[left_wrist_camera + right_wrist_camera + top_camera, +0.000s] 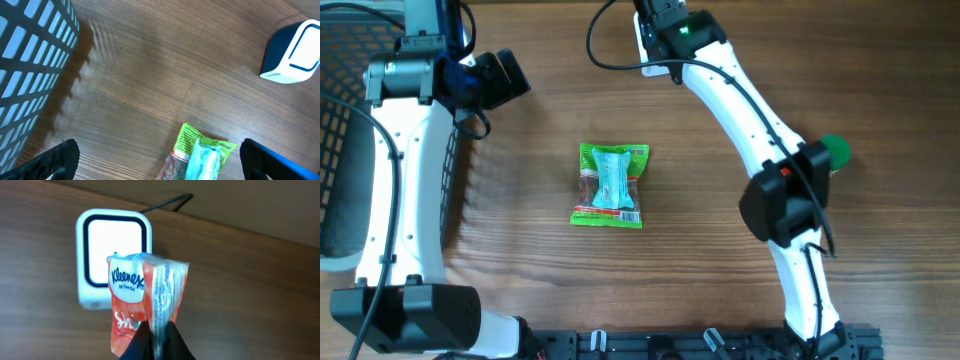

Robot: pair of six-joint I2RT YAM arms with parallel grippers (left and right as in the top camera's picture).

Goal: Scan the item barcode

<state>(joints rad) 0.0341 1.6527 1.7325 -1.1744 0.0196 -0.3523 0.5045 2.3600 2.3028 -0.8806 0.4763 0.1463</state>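
Orange film printed with the Kleenex name fills the middle of the right wrist view: the tissue pack (145, 300) stands upright, pinched at its lower edge by the right gripper (157, 330), whose black fingers are pressed together on the crinkled seam. Directly beyond the pack, ahead of those fingers, sits the scanner (115, 245), its bright window facing the pack and partly covered by it, with a dark cable (175, 202) running off behind. From overhead, the right arm (750, 110) stretches from the near edge of the table, bends at a black elbow joint and reaches to the far edge. The left arm (395, 180) rises along the other side and folds inward at its wrist. The left gripper (165, 157) hangs above the wood with its fingers spread wide and nothing in them; a green packet (200, 155) lies flat on the table between and below them, and a black mesh basket (30, 65) stands off to its left.
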